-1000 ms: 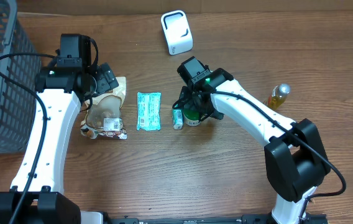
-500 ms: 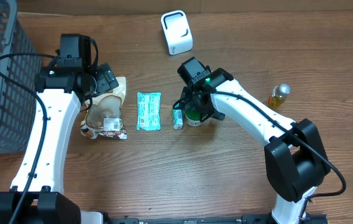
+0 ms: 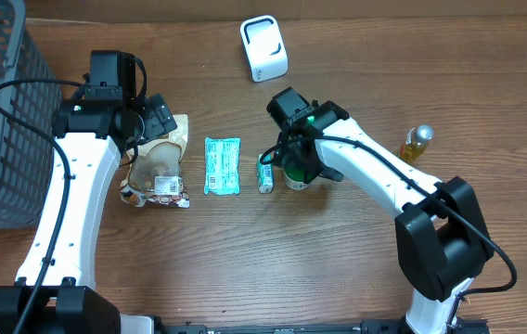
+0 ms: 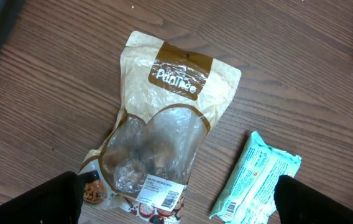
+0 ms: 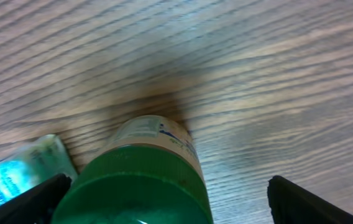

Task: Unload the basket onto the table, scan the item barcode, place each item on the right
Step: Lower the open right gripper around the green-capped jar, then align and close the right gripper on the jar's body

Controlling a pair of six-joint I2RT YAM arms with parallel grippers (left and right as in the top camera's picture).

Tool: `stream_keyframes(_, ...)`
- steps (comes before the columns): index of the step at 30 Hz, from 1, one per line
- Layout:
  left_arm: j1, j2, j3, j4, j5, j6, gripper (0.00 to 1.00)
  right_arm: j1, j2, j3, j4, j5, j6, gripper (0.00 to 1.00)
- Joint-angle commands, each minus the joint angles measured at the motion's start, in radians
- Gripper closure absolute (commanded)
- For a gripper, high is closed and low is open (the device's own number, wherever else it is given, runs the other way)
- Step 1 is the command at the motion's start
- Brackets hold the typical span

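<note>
We count one brown snack bag (image 3: 157,167), one teal packet (image 3: 222,165), one small green tube (image 3: 265,173), one green-capped bottle (image 5: 139,193), one yellow bottle (image 3: 417,143), one white scanner (image 3: 263,48), one grey basket (image 3: 4,102), and two arms, left (image 3: 69,186) and right (image 3: 375,172).

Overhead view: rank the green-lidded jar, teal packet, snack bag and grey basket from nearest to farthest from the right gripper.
1. green-lidded jar, directly under the right gripper
2. teal packet, just left of the jar
3. snack bag, farther left
4. grey basket, at the far left edge
</note>
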Motion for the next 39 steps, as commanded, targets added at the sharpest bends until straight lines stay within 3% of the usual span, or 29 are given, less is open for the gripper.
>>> stream_keyframes(1,0.003,0.003,0.01,0.0,0.001,0.007,0.0,-0.035,0.0,-0.008,-0.021,0.036,0.007,0.01)
stream_keyframes(14,0.003,0.003,0.01,0.0,0.001,0.007,0.0,-0.155,0.0,-0.008,-0.118,0.036,0.003,0.0)
stream_keyframes(39,0.003,0.003,0.01,0.0,0.001,0.007,0.0,-0.154,0.0,-0.033,-0.066,-0.082,0.083,0.0)
